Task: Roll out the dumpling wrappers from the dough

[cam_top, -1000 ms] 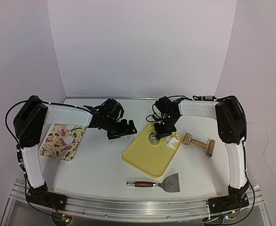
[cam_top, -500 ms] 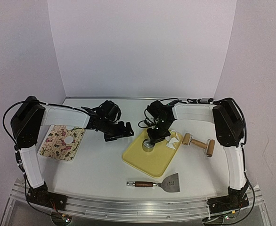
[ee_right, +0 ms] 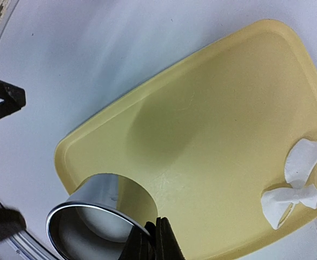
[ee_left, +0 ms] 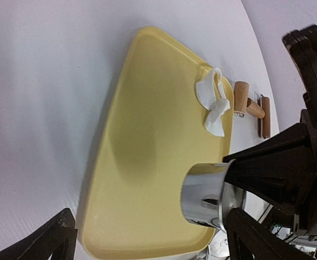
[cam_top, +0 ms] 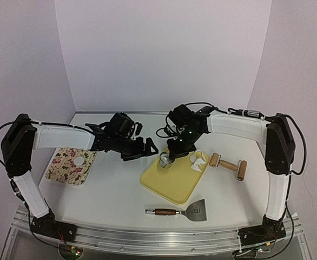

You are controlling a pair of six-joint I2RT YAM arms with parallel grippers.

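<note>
The right gripper (cam_top: 168, 157) is closed on the wall of the metal ring cutter (cam_top: 165, 161), pinching only a narrow stretch of rim, and carries it tilted over the far left corner of the yellow tray (cam_top: 172, 184). The left gripper (cam_top: 138, 150) stands wide open and empty just beside the ring, over bare table. One dumpling wrapper (cam_top: 79, 161) lies flat on the patterned mat (cam_top: 61, 168) at the left, well apart from the tray. A crumpled dough scrap (cam_top: 199, 158) sits at the tray's far right corner. The right wrist view shows a pale mass inside the ring; whether it is a cut disc cannot be confirmed. Hazards noted: the slim one-sided pinch may let the smooth ring swivel or slip. If dough is inside, the tilt could drop it short of the mat or fold it. Dough clinging to the metal could tear on release. The two grippers are close enough that a careless approach risks contact.
</note>
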